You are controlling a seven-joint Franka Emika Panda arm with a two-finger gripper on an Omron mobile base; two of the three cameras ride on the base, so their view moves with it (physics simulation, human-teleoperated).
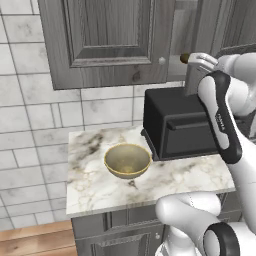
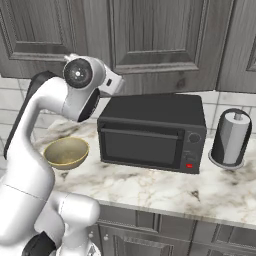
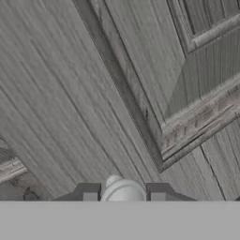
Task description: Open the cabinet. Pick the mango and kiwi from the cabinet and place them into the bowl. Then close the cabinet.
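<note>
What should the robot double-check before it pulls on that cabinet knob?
1. Knob sits between the gripper fingertips: ok.
2. Fingertips clamped tight on the knob: cannot tell.
3. Cabinet door fully shut: cannot tell; the left base view hints at a gap.
4. Toaster oven is below the door's swing: ok, probably.
5. Bowl is empty and waiting on the counter: ok.
6. Mango and kiwi located: cannot tell.
</note>
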